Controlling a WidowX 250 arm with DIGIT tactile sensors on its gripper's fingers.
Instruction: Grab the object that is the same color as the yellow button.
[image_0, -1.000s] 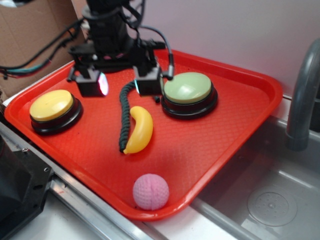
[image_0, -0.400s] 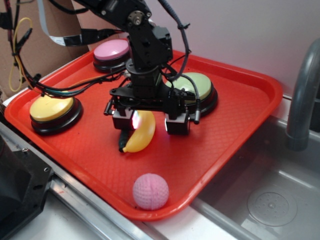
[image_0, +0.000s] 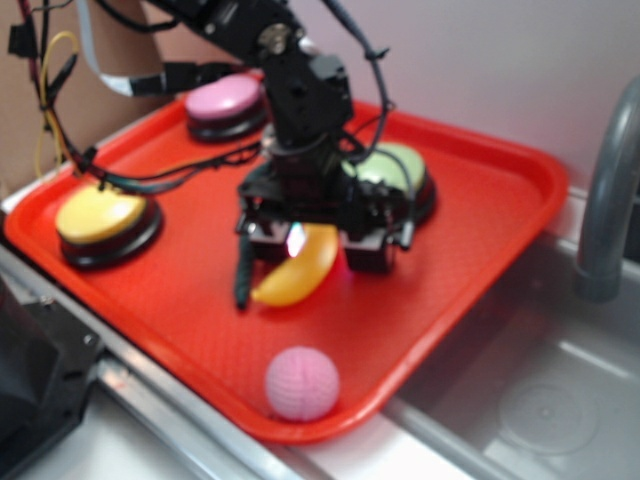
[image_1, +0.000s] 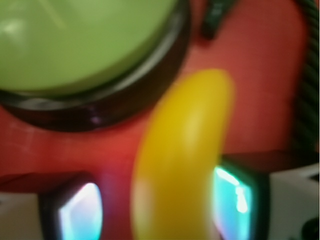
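Banana (image_0: 298, 275) between spread fingers (image_1: 80, 212), arm reaching straight down

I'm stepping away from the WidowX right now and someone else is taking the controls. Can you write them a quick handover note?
Claw: low over the tray, open, one finger on each side of the yellow banana. The wrist view shows a gap on the left side; contact on the right is too blurred to judge.
Things: the banana lies flat mid-tray beside the dark green rope. The yellow button sits at the tray's left edge, the green button just behind the claw.
Done: the claw is lined up on the right object.
Left: close on the banana and lift it.
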